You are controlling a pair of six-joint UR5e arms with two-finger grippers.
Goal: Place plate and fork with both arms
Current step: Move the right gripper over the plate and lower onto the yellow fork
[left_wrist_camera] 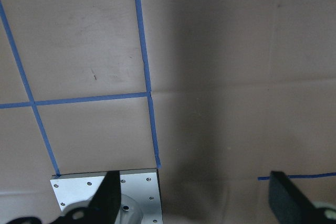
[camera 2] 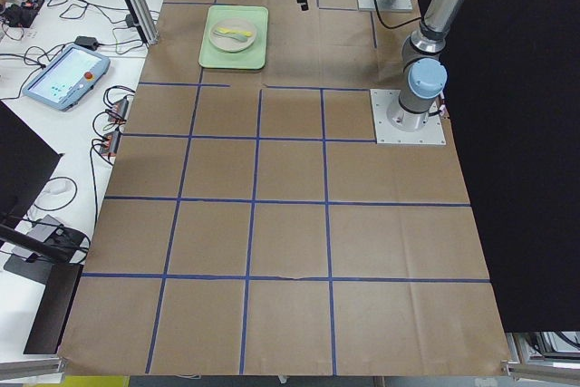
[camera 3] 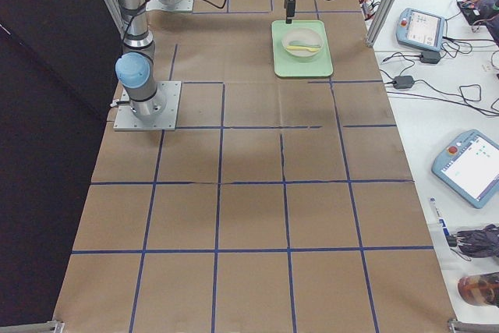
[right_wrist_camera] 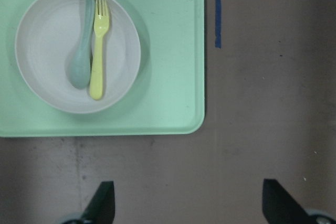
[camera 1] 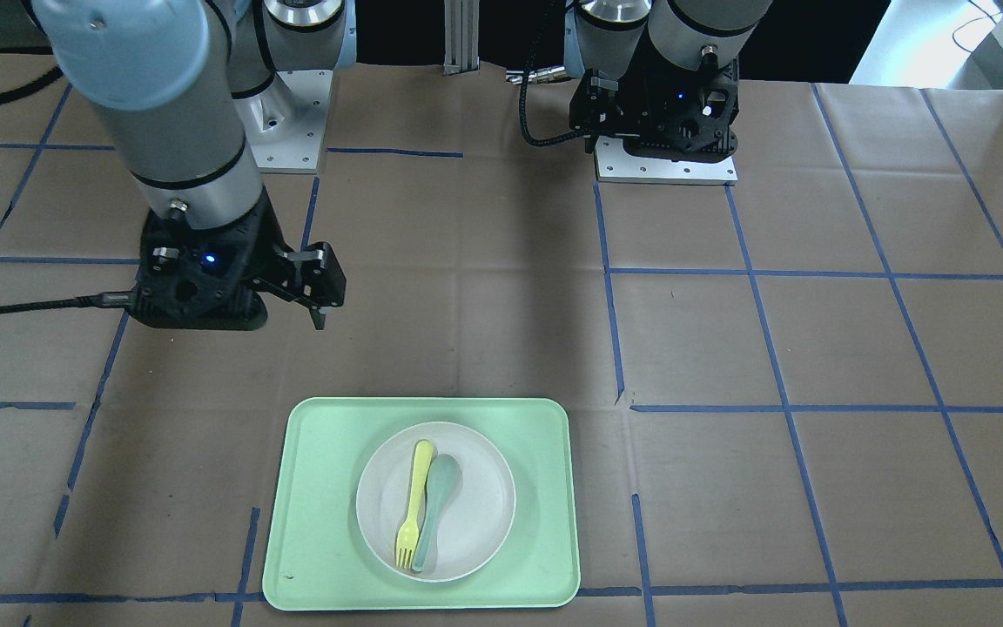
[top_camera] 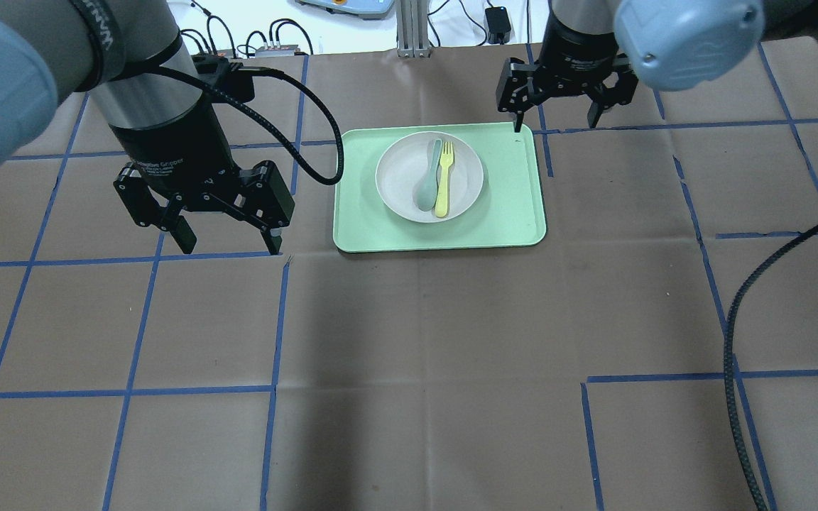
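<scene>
The off-white plate (top_camera: 402, 177) sits on the mint-green tray (top_camera: 508, 199) at the table's far middle. The yellow fork (top_camera: 444, 177) lies in the plate beside a grey-green spoon (top_camera: 429, 181). My right gripper (top_camera: 554, 126) is open and empty, raised near the tray's near right corner. Its wrist view shows plate (right_wrist_camera: 47, 45), fork (right_wrist_camera: 97, 51) and tray (right_wrist_camera: 168, 51) ahead of the spread fingers (right_wrist_camera: 105, 205). My left gripper (top_camera: 230, 248) is open and empty, hovering left of the tray. Its wrist view shows brown paper, blue tape, a metal mount plate and its spread fingers (left_wrist_camera: 110, 198).
The table is covered in brown paper with a blue tape grid. The arms' metal mount plates (camera 1: 667, 165) (camera 1: 292, 131) are on the robot's side. A black cable (top_camera: 735, 341) hangs at the right of the overhead view. Tablets and cables lie beyond the table's far edge (camera 3: 421, 29).
</scene>
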